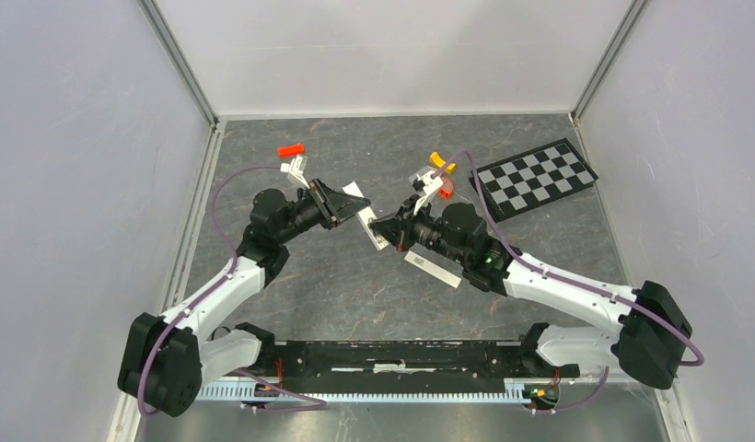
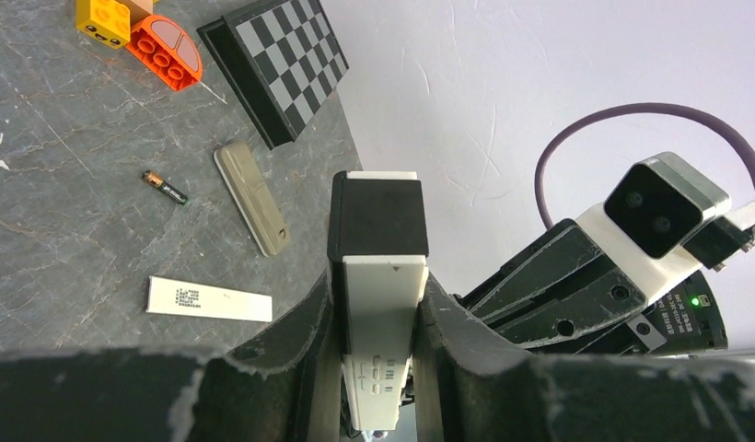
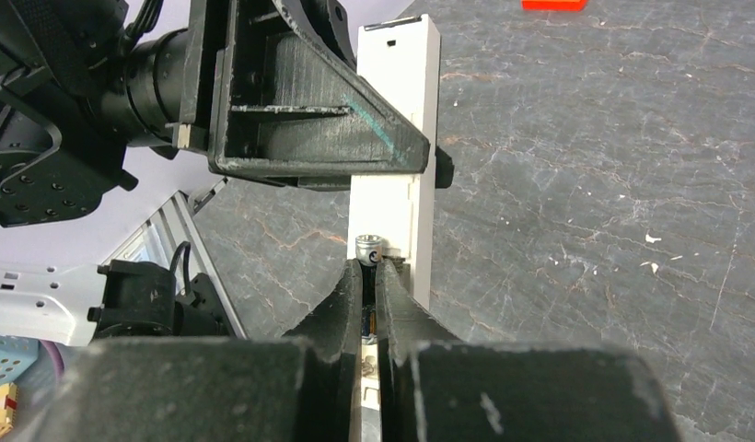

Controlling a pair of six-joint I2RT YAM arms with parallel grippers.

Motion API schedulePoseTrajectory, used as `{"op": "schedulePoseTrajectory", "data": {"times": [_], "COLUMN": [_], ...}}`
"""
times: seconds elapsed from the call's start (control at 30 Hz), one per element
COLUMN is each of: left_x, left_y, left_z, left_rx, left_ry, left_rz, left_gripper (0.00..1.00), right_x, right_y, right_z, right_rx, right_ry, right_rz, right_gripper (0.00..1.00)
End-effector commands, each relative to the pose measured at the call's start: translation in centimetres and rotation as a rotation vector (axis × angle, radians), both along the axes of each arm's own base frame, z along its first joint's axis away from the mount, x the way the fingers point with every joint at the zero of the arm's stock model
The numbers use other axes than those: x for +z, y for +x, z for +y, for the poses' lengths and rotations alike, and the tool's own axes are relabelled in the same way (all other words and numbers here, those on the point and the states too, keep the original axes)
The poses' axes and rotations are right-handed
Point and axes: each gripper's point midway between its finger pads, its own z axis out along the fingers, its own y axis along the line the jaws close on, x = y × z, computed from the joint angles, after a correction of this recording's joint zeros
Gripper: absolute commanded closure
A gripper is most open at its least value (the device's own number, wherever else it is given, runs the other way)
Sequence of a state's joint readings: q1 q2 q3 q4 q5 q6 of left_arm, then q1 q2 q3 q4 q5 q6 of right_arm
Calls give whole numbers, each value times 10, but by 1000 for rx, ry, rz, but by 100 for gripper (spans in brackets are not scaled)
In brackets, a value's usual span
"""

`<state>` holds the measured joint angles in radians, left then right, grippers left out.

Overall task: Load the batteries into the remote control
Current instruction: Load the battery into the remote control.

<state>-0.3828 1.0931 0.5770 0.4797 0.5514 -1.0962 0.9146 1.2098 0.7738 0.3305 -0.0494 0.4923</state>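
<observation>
- The remote (image 3: pixel 392 207) is up off the table, clamped across its width between the fingers of the left gripper (image 2: pixel 378 318), with its black end (image 2: pixel 377 216) pointing away from that wrist.
- The right gripper (image 3: pixel 369 276) is pinched tight on a battery (image 3: pixel 368 245). The battery's silver tip sits right at the recessed side of the remote; contact cannot be made out.
- The two grippers meet nose to nose above the middle of the table (image 1: pixel 355 304).
- A loose battery (image 2: pixel 164 187) lies on the table, just beside a grey-tan cover (image 2: pixel 249 198).
- A white strip (image 2: pixel 208 299) lies flat near those two.
- A checkerboard (image 1: pixel 535 177) sits at the far right of the table, with a yellow block (image 2: pixel 107 18) and an orange block (image 2: pixel 167 51) close to it.
- Another orange block (image 1: pixel 291 149) lies well apart, at the far left.
</observation>
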Motion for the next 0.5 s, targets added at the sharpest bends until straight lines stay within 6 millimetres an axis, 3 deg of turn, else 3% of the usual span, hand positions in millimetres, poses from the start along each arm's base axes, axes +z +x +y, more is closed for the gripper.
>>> {"op": "schedulePoseTrajectory", "data": {"times": [0.0, 0.17, 0.47], "left_x": [39, 42, 45], "left_y": [-2, -2, -1], "left_z": [-5, -8, -7], "left_rx": [-31, -46, -44], "left_ry": [-83, -119, -104], "left_rz": [-45, -2, -31], "left_gripper": [98, 98, 98], "right_x": [-6, -7, 8], "right_y": [-4, -7, -13], "right_z": [-5, -4, -6], "right_rx": [8, 29, 40], "right_ry": [-28, -32, -4], "right_rz": [-36, -45, -27], "right_gripper": [98, 93, 73]}}
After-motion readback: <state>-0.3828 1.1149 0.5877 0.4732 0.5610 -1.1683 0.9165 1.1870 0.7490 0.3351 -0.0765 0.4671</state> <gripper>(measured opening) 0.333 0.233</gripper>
